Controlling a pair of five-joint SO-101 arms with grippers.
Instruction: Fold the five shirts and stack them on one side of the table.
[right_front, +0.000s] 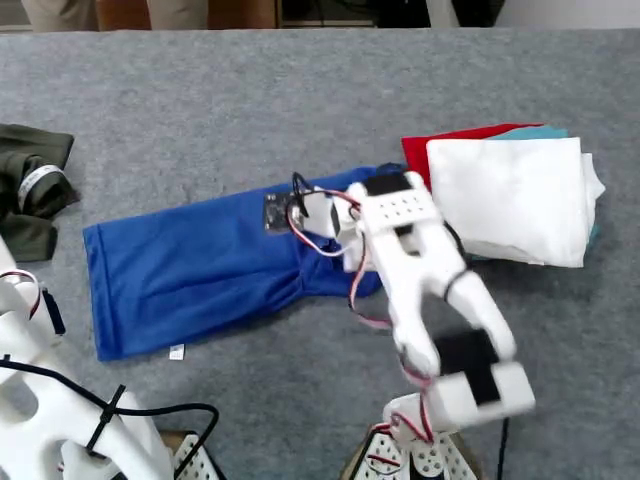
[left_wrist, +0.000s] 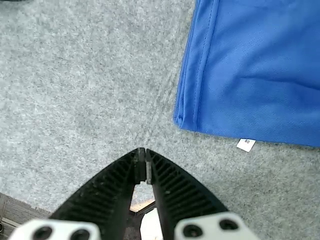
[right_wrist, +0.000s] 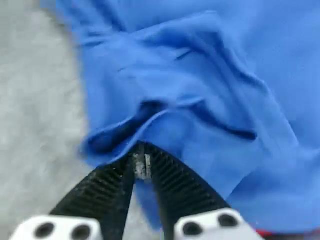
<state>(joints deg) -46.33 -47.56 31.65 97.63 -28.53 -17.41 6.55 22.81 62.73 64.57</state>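
Blue shirt (right_front: 200, 265): flat, centre, left of folded stack (right_front: 510, 195).
Right arm (right_front: 420, 260): jaws pinched shut on shirt's bunched right end.
Left arm (right_front: 40, 400): jaws closed, empty, over counter (left_wrist: 75, 90) by shirt's near-left corner.

In the high view, the right arm (right_front: 420, 260) covers the right end of the blue shirt (right_front: 190, 265), and the white shirt (right_front: 510, 195) topping the stack hides all but a strip of the red shirt (right_front: 440, 145) and a sliver of the teal shirt (right_front: 545, 132). We see the dark green shirt (right_front: 25, 190) cut off by the left edge and the left arm (right_front: 40, 400) by the lower corner. Around the closed tips of the right gripper (right_wrist: 141, 162) the cloth is blurred, so we cannot tell how much they pinch, and the white tag (left_wrist: 245, 144) is too small to read.
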